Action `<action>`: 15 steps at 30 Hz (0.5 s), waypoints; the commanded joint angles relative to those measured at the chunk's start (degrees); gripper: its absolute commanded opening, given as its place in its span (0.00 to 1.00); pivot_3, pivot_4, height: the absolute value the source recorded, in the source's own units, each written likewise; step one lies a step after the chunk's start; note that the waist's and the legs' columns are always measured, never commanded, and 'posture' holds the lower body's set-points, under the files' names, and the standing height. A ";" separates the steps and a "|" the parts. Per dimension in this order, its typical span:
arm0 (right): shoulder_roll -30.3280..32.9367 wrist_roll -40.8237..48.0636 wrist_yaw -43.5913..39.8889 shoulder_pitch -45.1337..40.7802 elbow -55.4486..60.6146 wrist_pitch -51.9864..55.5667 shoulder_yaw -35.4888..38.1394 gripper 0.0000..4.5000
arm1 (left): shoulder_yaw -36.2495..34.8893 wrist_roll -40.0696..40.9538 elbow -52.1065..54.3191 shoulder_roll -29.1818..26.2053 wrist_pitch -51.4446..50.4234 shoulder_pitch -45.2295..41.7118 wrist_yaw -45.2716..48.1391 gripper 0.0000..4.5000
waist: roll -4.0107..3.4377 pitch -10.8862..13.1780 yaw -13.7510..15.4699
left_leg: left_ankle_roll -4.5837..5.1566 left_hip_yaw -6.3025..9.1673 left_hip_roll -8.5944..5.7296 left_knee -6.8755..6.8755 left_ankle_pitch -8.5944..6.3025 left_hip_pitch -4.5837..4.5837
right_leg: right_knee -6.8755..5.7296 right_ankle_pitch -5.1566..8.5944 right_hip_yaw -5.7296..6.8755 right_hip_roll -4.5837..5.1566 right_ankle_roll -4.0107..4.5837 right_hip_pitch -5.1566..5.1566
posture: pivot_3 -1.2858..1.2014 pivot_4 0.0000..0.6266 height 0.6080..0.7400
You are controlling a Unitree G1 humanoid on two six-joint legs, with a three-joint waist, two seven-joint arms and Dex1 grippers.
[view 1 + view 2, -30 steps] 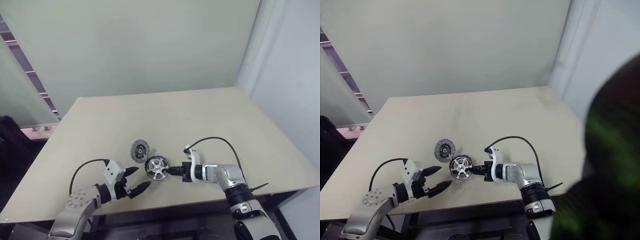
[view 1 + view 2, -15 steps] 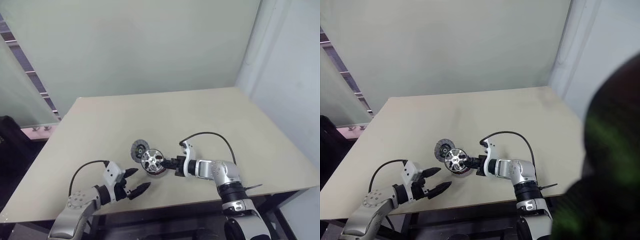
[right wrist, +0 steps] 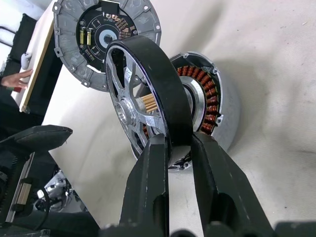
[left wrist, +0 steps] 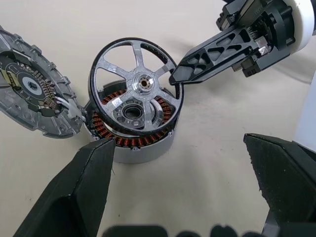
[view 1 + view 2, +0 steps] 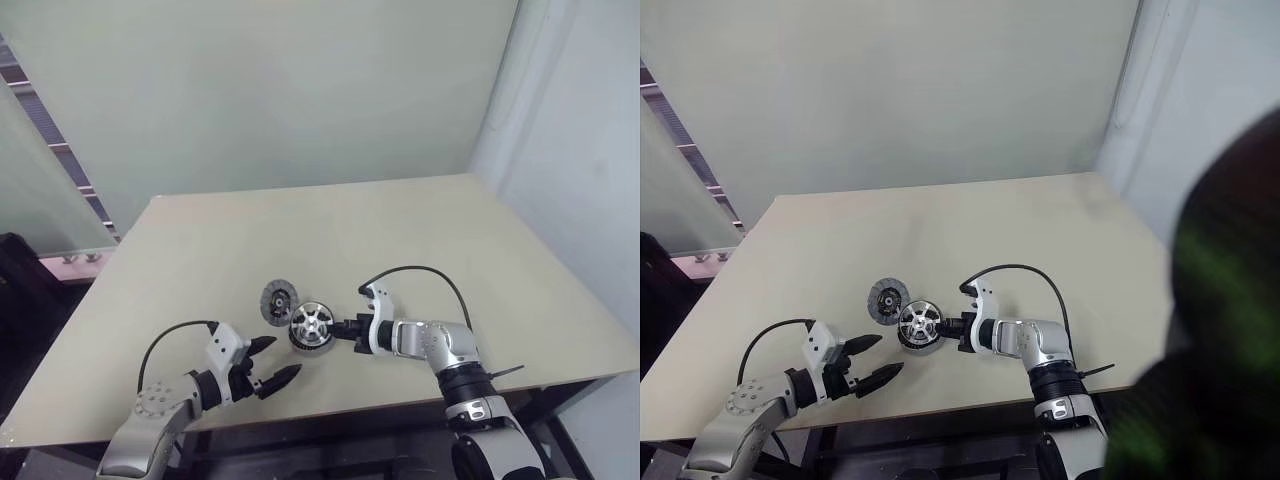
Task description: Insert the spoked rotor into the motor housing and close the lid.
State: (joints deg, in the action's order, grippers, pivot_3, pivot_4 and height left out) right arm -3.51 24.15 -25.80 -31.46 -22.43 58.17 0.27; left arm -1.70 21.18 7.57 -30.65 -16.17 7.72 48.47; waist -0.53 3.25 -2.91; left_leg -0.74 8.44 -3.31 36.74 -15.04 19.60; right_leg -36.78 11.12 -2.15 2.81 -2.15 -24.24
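rotor (image 4: 136, 86) | now tilted over housing (image 4: 132, 129) | right end effector (image 5: 347, 328) gripping rim

Both arms: silver-grey metal segments, white plastic wrist blocks, black joint rings. Left gripper (image 5: 268, 362): two black tapered fingers. Right gripper (image 5: 338, 327): black fingers with triangular cut-outs. Black cable loops over each forearm. Round perforated silver disc on left elbow.
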 commanded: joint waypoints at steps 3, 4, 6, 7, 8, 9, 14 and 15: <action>-0.97 0.21 -0.24 -1.62 1.12 -0.24 -1.25 0.07 | -0.82 0.28 1.56 -0.05 0.99 -0.39 -0.16 1.00 | 0.00 0.00 0.00 | 0.00 0.00 0.00 0.00 0.00 0.00 | 0.00 0.00 0.00 0.00 0.00 0.00 | 0.52 0.00 1.00; -1.03 0.18 -0.23 -1.62 1.06 -0.25 -1.45 0.07 | -0.82 0.29 1.57 -0.02 1.00 -0.38 -0.18 1.00 | 0.00 0.00 0.01 | 0.00 0.00 0.00 -0.01 0.00 0.00 | 0.00 0.00 0.00 0.00 0.00 0.00 | 0.52 0.00 1.00; -1.08 0.08 -0.20 -1.64 0.93 -0.31 -1.75 0.07 | -0.83 0.29 1.59 0.01 1.03 -0.35 -0.20 1.00 | 0.00 0.00 0.00 | 0.00 0.00 0.00 -0.01 0.00 0.00 | 0.00 0.00 0.00 0.00 0.00 0.00 | 0.52 0.00 1.00; -1.14 -0.08 -0.09 -1.70 0.73 -0.39 -1.91 0.07 | -0.84 0.31 1.59 0.05 1.04 -0.34 -0.22 1.00 | 0.00 0.00 0.00 | 0.00 0.00 0.00 -0.02 0.00 0.00 | 0.00 0.00 0.00 0.00 0.00 -0.01 | 0.52 0.00 1.00; -1.16 -0.22 -0.04 -1.76 0.55 -0.47 -2.07 0.07 | -0.85 0.31 1.59 0.08 1.06 -0.33 -0.24 1.00 | 0.00 0.00 0.00 | 0.00 0.00 0.00 -0.02 0.00 0.00 | 0.00 -0.01 0.00 0.00 0.00 -0.01 | 0.52 0.00 1.00; -1.21 -0.35 0.00 -1.82 0.33 -0.60 -2.19 0.07 | -0.85 0.30 1.57 0.13 1.09 -0.33 -0.27 1.00 | 0.00 0.00 0.00 | 0.00 0.01 0.00 -0.02 0.00 0.00 | 0.00 -0.01 0.00 0.00 0.00 -0.01 | 0.52 0.00 1.00; -1.10 -0.71 0.00 -2.16 -0.26 -0.89 -2.58 0.07 | -0.90 0.26 1.47 0.29 1.19 -0.37 -0.43 1.00 | 0.00 0.00 0.00 | 0.00 0.00 0.00 -0.01 0.00 0.00 | 0.00 0.00 0.00 0.00 0.00 0.00 | 0.52 0.00 1.00; -1.02 -0.76 -0.15 -2.22 -0.19 -0.78 -2.69 0.07 | -0.88 0.25 1.43 0.31 1.23 -0.38 -0.46 1.00 | 0.00 0.00 -0.01 | 0.00 0.00 0.00 0.00 0.00 0.00 | 0.00 0.00 0.00 0.00 0.00 0.00 | 0.52 0.00 1.00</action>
State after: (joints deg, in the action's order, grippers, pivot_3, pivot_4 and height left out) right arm -4.41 23.48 -25.88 -32.09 -23.09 57.79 -1.86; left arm -1.70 21.18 7.57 -30.38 -16.06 7.91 48.13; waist -0.53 3.25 -2.92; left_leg -0.74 8.44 -3.30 36.74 -15.04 19.60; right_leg -36.77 11.12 -2.15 2.81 -2.15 -24.24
